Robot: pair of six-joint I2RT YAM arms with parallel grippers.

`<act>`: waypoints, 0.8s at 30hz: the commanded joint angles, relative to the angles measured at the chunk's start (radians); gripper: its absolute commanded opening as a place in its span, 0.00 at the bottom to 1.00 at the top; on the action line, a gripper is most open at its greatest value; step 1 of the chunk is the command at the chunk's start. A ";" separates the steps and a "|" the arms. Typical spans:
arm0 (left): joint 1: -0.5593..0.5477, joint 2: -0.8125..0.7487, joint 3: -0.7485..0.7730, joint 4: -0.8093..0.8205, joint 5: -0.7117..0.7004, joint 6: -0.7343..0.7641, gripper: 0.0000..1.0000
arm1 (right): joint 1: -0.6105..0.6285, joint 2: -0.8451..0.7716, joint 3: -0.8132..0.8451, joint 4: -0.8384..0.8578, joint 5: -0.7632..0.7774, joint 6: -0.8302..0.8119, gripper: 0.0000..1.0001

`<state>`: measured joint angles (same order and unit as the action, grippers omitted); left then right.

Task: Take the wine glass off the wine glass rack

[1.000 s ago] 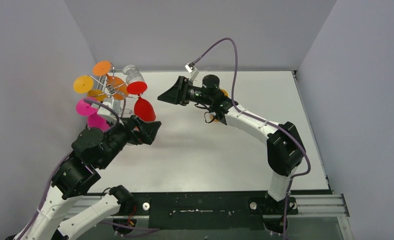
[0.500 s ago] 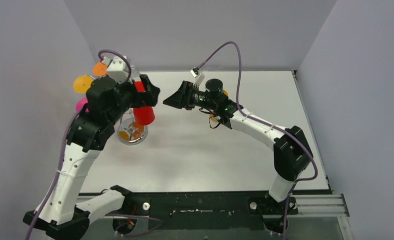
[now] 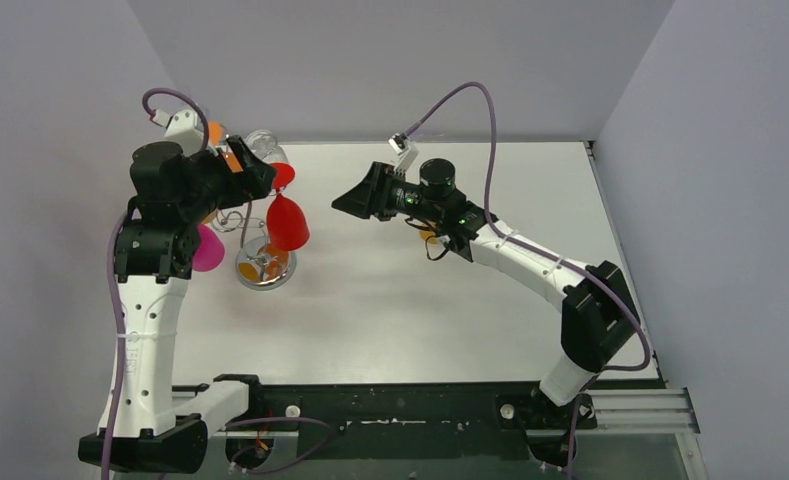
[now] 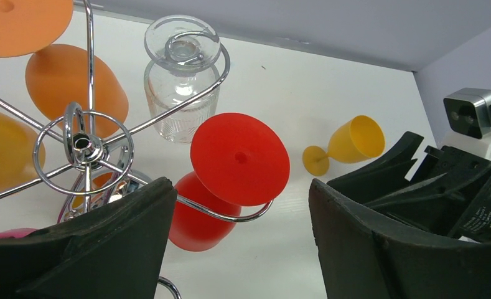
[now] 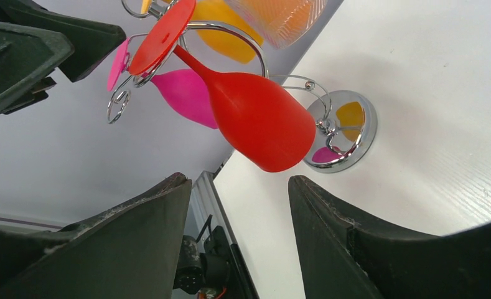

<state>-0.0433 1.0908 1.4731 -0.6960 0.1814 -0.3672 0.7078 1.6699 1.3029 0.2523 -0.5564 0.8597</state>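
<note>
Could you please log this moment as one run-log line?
left gripper: open, above rack | right gripper: open | red wine glass: hanging on rack

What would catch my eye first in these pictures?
Probably the silver wire rack with curled arms, at the far left of the white table, hung with colourful upside-down wine glasses. The red plastic wine glass dangles on the rack's right side, with the left gripper open just above it and the right gripper open, facing it from mid-table.
</note>
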 commanded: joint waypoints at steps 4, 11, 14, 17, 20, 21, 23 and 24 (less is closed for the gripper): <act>0.015 0.005 -0.013 0.036 0.065 -0.015 0.73 | 0.005 -0.103 -0.040 0.006 0.030 -0.041 0.60; 0.024 0.004 -0.066 0.087 0.074 -0.035 0.68 | 0.014 -0.168 -0.082 0.019 0.011 -0.051 0.63; 0.029 0.010 -0.079 0.110 0.086 -0.041 0.68 | 0.018 -0.190 -0.094 0.015 0.007 -0.058 0.63; 0.035 0.015 -0.099 0.138 0.106 -0.055 0.67 | 0.019 -0.208 -0.118 0.019 0.008 -0.053 0.63; 0.038 0.010 -0.116 0.168 0.115 -0.071 0.67 | 0.019 -0.223 -0.142 0.024 0.009 -0.050 0.63; 0.039 0.008 -0.123 0.176 0.117 -0.077 0.66 | 0.019 -0.227 -0.149 0.025 0.010 -0.049 0.63; 0.039 0.008 -0.131 0.184 0.122 -0.083 0.64 | 0.018 -0.233 -0.162 0.027 0.012 -0.046 0.63; 0.038 0.008 -0.134 0.186 0.122 -0.085 0.64 | 0.019 -0.236 -0.168 0.030 0.012 -0.044 0.63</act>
<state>-0.0113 1.1034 1.3518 -0.5831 0.2691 -0.4313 0.7212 1.4769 1.1557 0.2302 -0.5495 0.8230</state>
